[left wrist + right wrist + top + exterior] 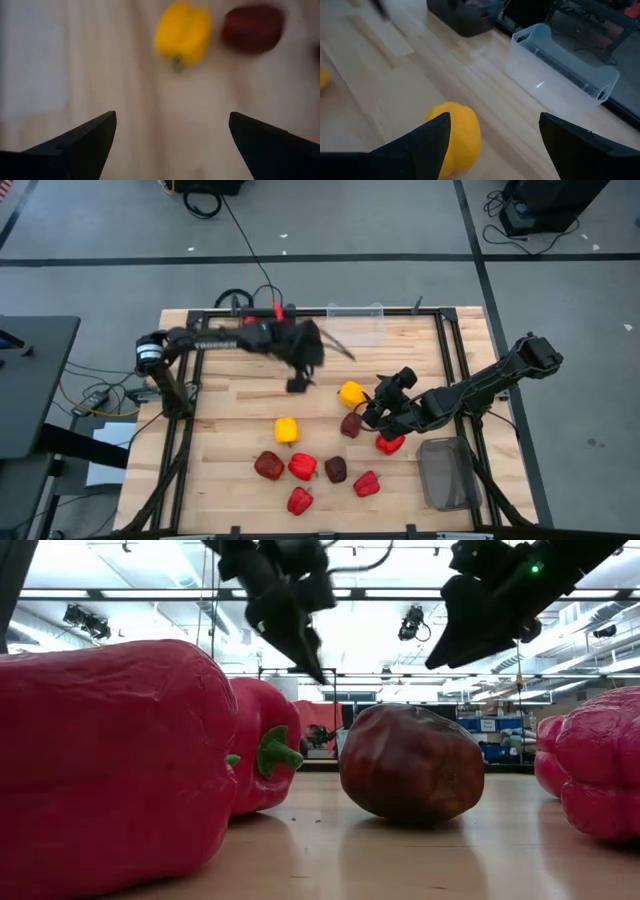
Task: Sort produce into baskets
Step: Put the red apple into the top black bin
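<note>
Wooden table (230, 395), empty clear bin (562, 62)

- You're looking at a surface (230, 410) of pale, matt wood planks.
- You're seeing glossy, slightly wrinkled red peppers (100, 760).
- You're facing a clear, smooth plastic bin (560, 67).

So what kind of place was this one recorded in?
Most likely a robotics lab or workshop, not a kitchen: a butcher-block table framed in black rails stands on grey floor with loose cables, and the low view shows strip ceiling lights above cluttered shelving.
</note>
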Controlling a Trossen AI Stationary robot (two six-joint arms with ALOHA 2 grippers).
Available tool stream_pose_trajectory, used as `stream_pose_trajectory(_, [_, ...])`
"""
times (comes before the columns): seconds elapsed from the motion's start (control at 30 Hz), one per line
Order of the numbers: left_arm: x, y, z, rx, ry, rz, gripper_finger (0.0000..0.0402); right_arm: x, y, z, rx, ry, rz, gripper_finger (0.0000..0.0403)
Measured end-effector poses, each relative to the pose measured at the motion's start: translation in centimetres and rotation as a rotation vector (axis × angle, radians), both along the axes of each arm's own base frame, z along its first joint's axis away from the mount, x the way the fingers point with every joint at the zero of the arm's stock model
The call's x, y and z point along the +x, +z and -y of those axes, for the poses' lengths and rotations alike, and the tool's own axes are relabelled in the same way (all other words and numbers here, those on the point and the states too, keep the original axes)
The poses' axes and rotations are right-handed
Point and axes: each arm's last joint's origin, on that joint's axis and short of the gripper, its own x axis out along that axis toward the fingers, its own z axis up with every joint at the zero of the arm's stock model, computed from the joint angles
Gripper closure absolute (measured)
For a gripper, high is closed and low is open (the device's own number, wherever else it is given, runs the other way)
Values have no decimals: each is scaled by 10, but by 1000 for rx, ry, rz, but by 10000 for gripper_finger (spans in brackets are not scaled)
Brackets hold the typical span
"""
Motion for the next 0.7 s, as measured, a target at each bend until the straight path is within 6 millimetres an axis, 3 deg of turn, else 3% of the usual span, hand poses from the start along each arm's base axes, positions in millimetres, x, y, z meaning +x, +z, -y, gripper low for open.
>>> stream_pose_trajectory(0.13, [21,-7,45,-5,39,64,9,-3,-4,-1,100,26,-50,89])
stream_pose_trajectory(0.23, [37,-11,67,-52,143,162,9,-7,-6,-2,131,6,-65,89])
stream_pose_trajectory(0.37, [56,-23,82,-233,347,267,9,-16,-8,-1,146,-72,-80,89])
stream_pose_trajectory(0.47, [66,-43,89,-365,481,253,9,-26,-10,0,153,-146,-96,89])
stream_pose_trajectory(0.6, [76,-72,96,-413,545,175,9,-39,-11,0,137,-226,-103,89])
stream_pose_trajectory(0.7, [85,-82,103,-436,566,155,9,-43,-11,-2,133,-246,-105,89])
